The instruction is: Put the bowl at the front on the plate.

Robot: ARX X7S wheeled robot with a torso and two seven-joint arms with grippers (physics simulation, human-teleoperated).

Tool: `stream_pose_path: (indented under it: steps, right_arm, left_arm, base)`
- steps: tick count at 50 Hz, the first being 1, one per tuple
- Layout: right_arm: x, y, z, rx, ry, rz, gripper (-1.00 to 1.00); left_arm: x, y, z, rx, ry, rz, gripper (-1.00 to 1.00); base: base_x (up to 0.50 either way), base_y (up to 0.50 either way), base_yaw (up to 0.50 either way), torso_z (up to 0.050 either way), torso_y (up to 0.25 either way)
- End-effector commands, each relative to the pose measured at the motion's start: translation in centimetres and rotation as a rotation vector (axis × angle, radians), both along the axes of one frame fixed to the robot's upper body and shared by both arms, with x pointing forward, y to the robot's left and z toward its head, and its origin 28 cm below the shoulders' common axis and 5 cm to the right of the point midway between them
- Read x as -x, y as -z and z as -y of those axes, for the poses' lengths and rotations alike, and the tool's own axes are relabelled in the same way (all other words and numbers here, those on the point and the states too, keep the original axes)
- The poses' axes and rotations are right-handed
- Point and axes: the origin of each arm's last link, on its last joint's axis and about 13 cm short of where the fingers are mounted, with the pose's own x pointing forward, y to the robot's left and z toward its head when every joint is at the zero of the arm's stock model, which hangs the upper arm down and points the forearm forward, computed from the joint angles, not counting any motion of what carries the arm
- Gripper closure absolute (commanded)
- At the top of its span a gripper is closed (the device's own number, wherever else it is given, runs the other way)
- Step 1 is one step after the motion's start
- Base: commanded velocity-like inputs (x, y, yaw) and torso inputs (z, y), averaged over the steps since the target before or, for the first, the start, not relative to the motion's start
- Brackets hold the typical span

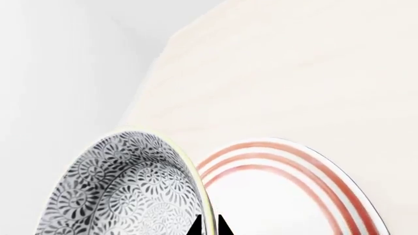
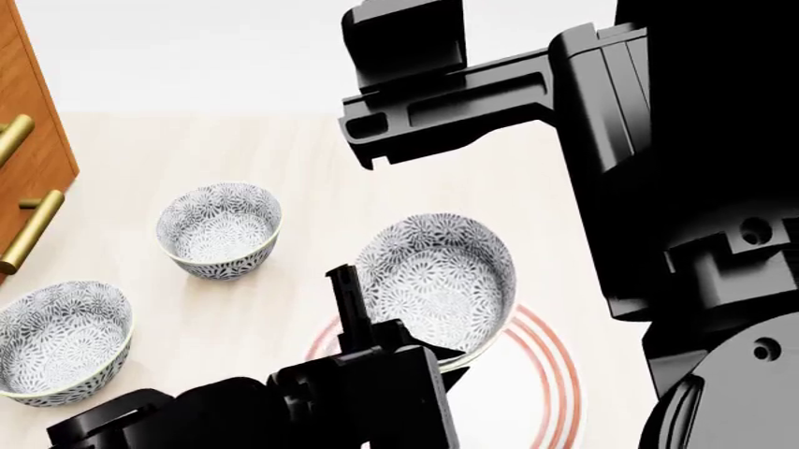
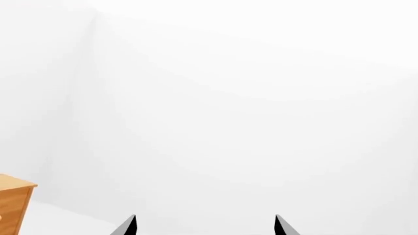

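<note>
Left end effector (image 1: 210, 226) pinches tilted bowl (image 2: 437, 278) over plate (image 2: 549, 383); 2 look-alikes apparently clear.

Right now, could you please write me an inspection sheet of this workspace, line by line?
Surface: pale wooden table, bare between the items.
Job's things: the bowl is tilted, above the plate; contact with it cannot be told.
Clutter: two look-alike bowls, one farther back, one at the left edge of the view.
Grippers: left gripper closed on the bowl's rim; right gripper open, empty, facing a white wall.
Cables: nothing seen.
Surroundings: wooden cabinet with brass handles on the robot's left.
</note>
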Motion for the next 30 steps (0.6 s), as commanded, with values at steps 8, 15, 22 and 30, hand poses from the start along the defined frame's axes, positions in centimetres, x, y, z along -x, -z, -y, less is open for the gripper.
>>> stream_pose_path:
  steps: [8,15,22,30]
  right_arm:
    - [-0.1,0.0,0.1,-0.005,0.007,-0.003,-1.00]
    - [0.0,-0.1,0.2,-0.012,0.014,0.004,-1.00]
    - [-0.1,0.0,0.2,-0.018,0.016,0.003,-1.00]
    - [-0.1,0.0,0.1,-0.008,0.021,0.000,-1.00]
  left_arm:
    - [-0.5,0.0,0.7,-0.030,0.019,-0.004,1.00]
    - [-0.6,0.3,0.7,-0.030,0.022,-0.010,1.00]
    - [-0.4,1.0,0.9,-0.047,0.031,-0.022,1.00]
    - [-0.4,1.7,0.7,-0.069,0.031,-0.034,1.00]
  base:
    - [0.00,0.00,0.00,0.000,0.001]
    - [0.00,0.00,0.00,0.000,0.000]
    - [0.00,0.00,0.00,0.000,0.000]
    - [0.00,0.00,0.00,0.000,0.000]
